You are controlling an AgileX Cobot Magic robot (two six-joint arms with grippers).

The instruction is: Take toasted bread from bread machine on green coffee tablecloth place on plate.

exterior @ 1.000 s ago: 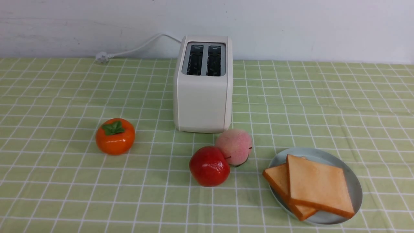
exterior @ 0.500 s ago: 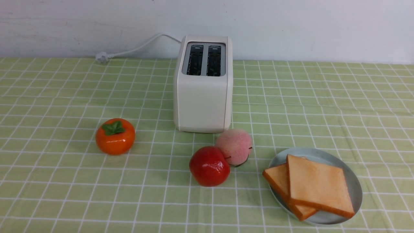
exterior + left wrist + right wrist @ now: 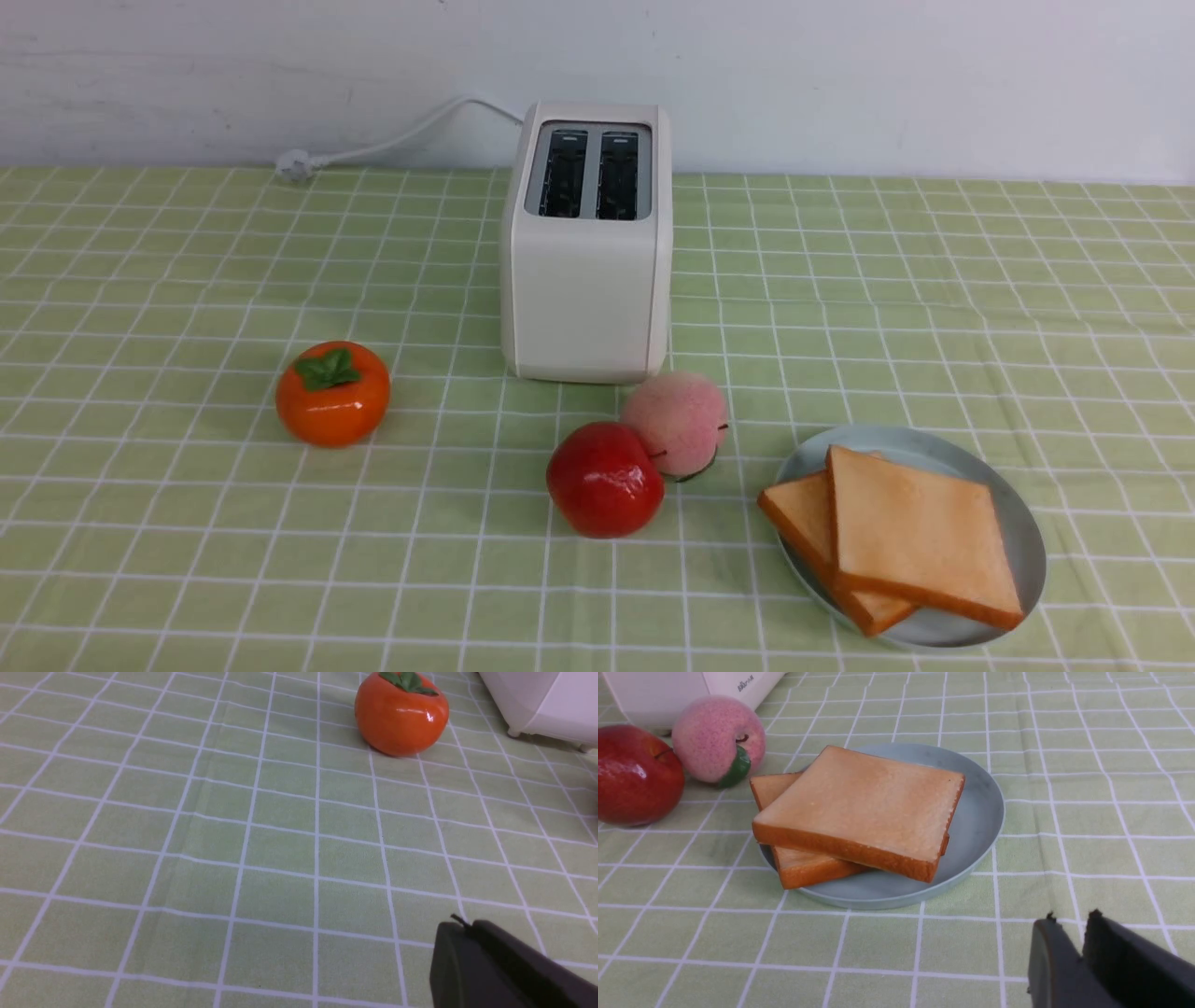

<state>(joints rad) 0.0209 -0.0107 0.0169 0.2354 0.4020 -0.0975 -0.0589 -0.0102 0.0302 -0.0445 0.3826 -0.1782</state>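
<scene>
Wrist views: only these show the grippers; left gripper (image 3: 460,926) pressed together above bare tablecloth (image 3: 233,858), persimmon (image 3: 402,714) well ahead.
Right gripper (image 3: 1071,919): slightly parted, empty, plate (image 3: 980,812) just ahead.
Toast (image 3: 920,537): two golden slices, brown crusts, stacked askew on the plate.
Toaster (image 3: 586,280): slots empty.
Change: front view unchanged.

Two square golden-tan toast slices (image 3: 920,546) lie overlapped on the round pale blue-green plate (image 3: 1022,523), right of the boxy cream-white toaster (image 3: 586,280), slots empty, on the green checked tablecloth (image 3: 187,523).
</scene>
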